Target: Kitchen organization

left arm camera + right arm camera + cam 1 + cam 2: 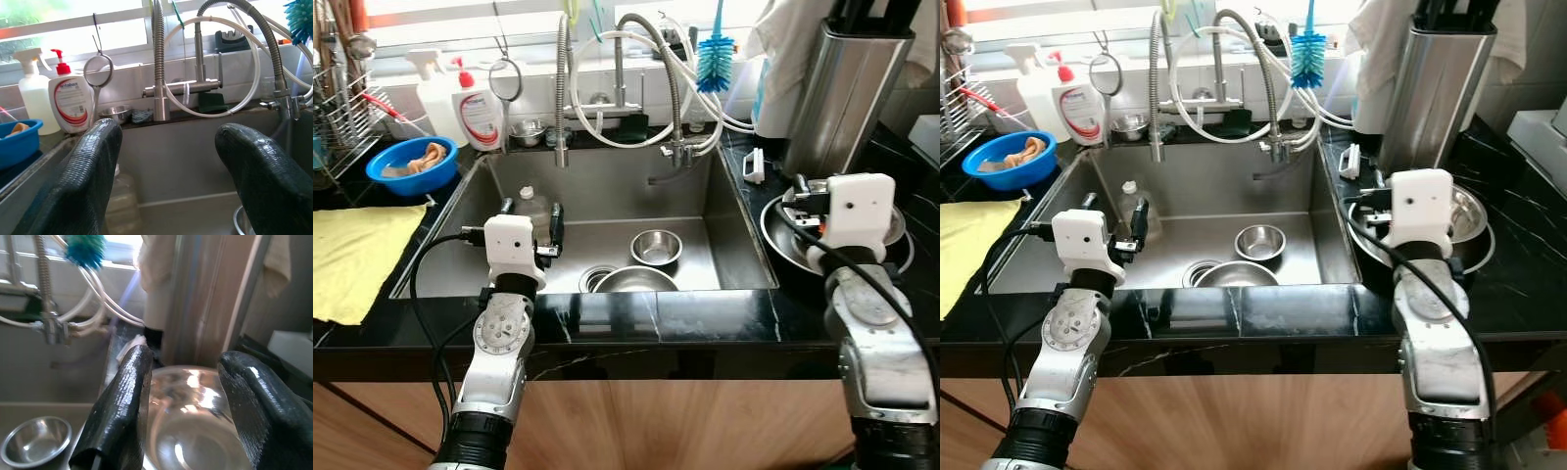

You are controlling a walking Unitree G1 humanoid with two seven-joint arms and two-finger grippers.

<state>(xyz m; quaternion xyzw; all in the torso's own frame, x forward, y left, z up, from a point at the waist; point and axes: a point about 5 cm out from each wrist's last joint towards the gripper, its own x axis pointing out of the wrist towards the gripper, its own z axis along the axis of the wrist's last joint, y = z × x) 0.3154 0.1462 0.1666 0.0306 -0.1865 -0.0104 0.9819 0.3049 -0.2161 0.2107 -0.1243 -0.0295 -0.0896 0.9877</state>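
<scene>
In the steel sink (724, 211) lie a small steel bowl (657, 247), a larger steel bowl (636, 281) near the front wall, and a clear plastic bottle (533, 206) at the left. My left gripper (532, 221) hangs open over the sink's left part, just in front of the bottle (122, 196), with nothing between its fingers (88, 176). Over a wide steel bowl (195, 431) on the right counter, my right gripper (183, 396) stands open and holds nothing.
A blue bowl (411, 164), a yellow cloth (357, 250) and a dish rack (337, 117) occupy the left counter. Soap bottle (480, 113), spray bottle (435, 93), faucets with hoses (563, 88) and a blue brush (715, 54) line the back. A tall steel holder (847, 93) stands at back right.
</scene>
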